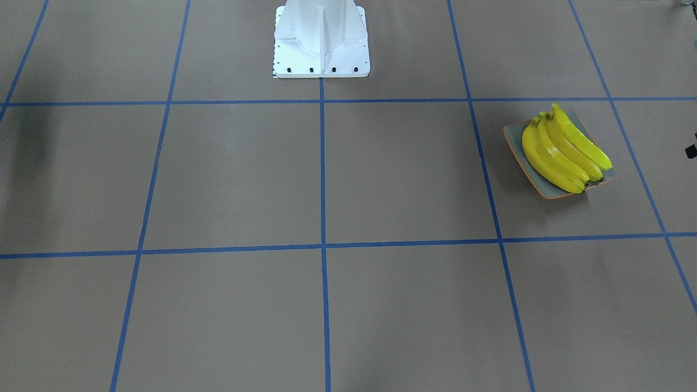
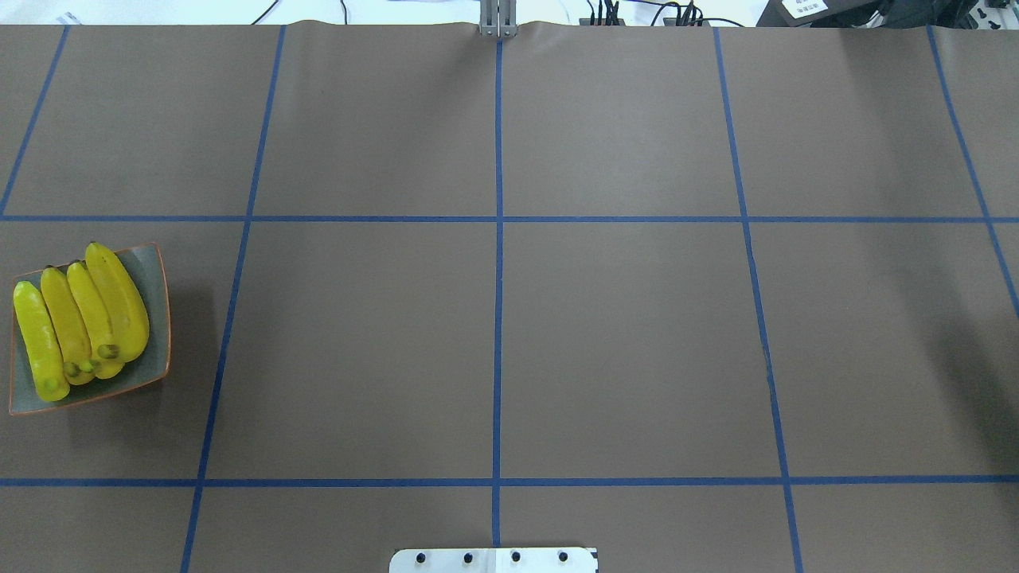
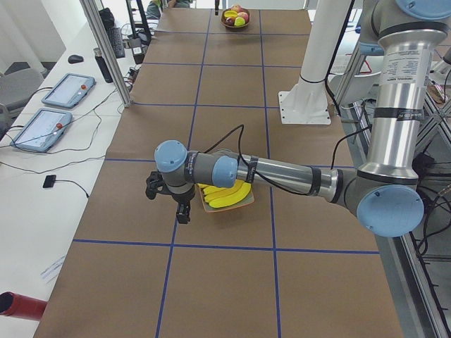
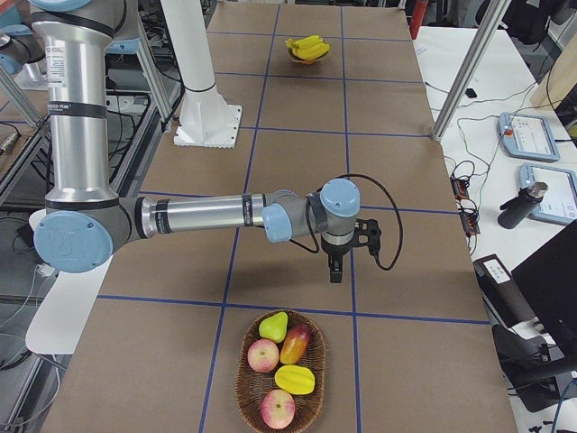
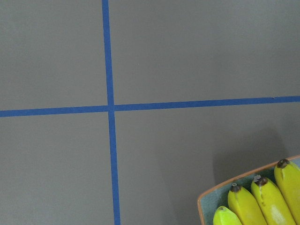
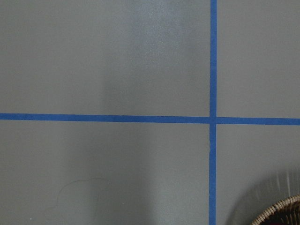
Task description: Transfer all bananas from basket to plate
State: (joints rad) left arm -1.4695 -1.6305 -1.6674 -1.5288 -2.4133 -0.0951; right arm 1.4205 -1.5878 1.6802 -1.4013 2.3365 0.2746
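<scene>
Apparently the transfer was finished: four bananas (image 2: 80,318) lay side by side, touching along their lengths, on the grey-green plate (image 2: 158,318) at the table's end on the robot's left. The wicker basket (image 4: 242,379) at the opposite end held only other fruit, a pear (image 4: 273,326), two apples (image 4: 262,355) and two more pieces that were hard to name, with no banana showing among them.

The left gripper (image 3: 182,218) hung pointing down just beside the plate, on the side away from the robot's base, and its wrist camera caught only the plate's corner and the dark banana tips. The right gripper (image 4: 335,275) hung over bare table near the basket. Each showed only in a side view, but the jaws of both stood wide open. Neither appeared to carry anything.

Judged by their even colour and glossy skin, the bananas were probably imitation fruit: light, stiff and somewhat slippery, not easily bruised. Should one need moving, the best hold would likely be across its narrow width at the middle of the curve, where it would balance. Since they lay packed together, an outer banana would be the easiest to reach. The shallow glazed plate looked breakable and might slide if nudged.
</scene>
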